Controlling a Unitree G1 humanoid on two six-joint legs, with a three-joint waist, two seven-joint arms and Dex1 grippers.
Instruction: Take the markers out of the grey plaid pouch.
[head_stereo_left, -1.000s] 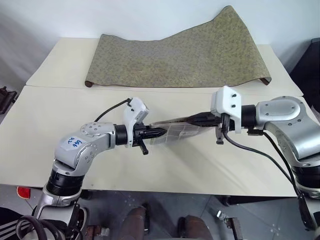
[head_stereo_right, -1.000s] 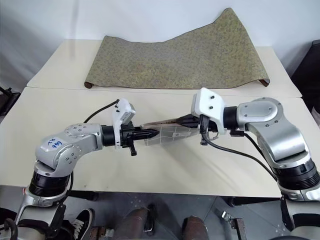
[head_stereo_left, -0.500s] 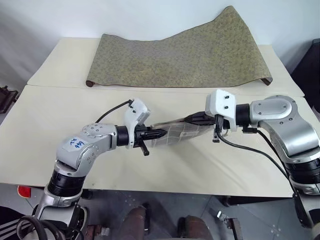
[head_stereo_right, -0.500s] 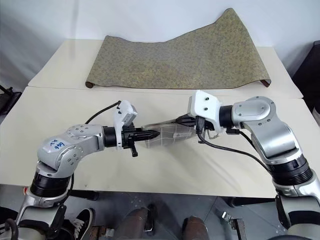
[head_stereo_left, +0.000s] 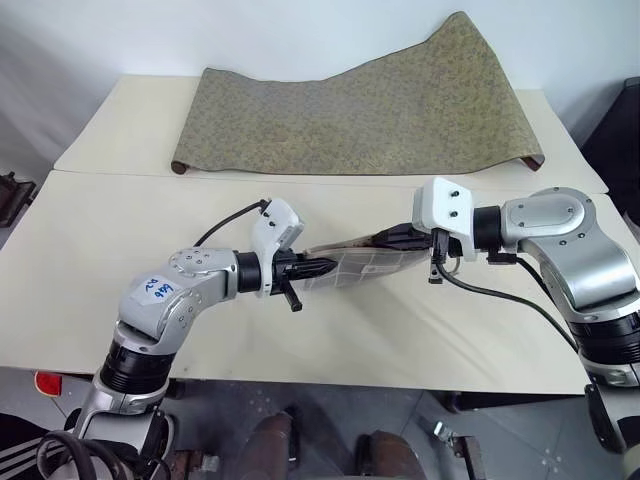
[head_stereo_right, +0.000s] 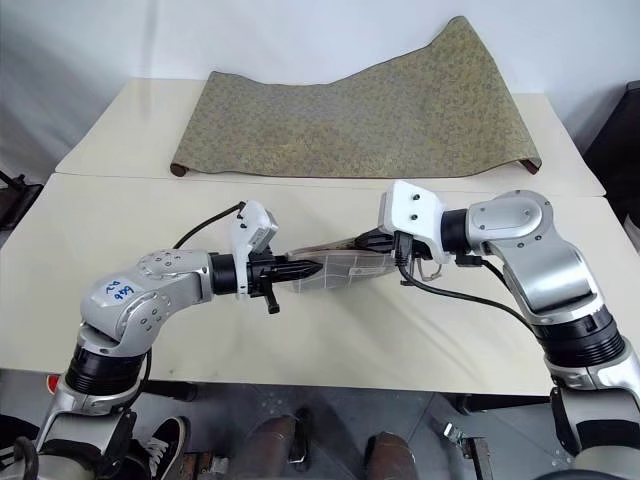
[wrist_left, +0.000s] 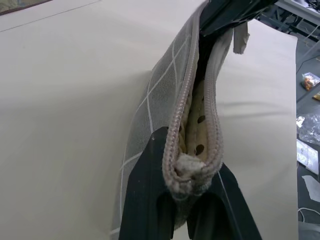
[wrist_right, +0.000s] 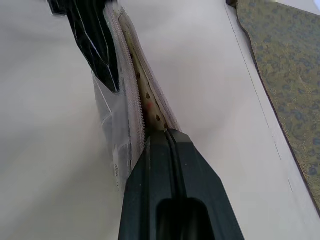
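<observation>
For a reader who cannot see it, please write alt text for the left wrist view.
The left gripper is shut on one end of the pouch, held above the table. The zipper is open, showing a cream lining with dark dots. The right gripper reaches into the far end.

Two cream tables (head_stereo_left: 80, 250) pushed together, olive-gold patterned cloth (head_stereo_left: 370, 110) draped against pale wall (head_stereo_left: 250, 30)
</observation>
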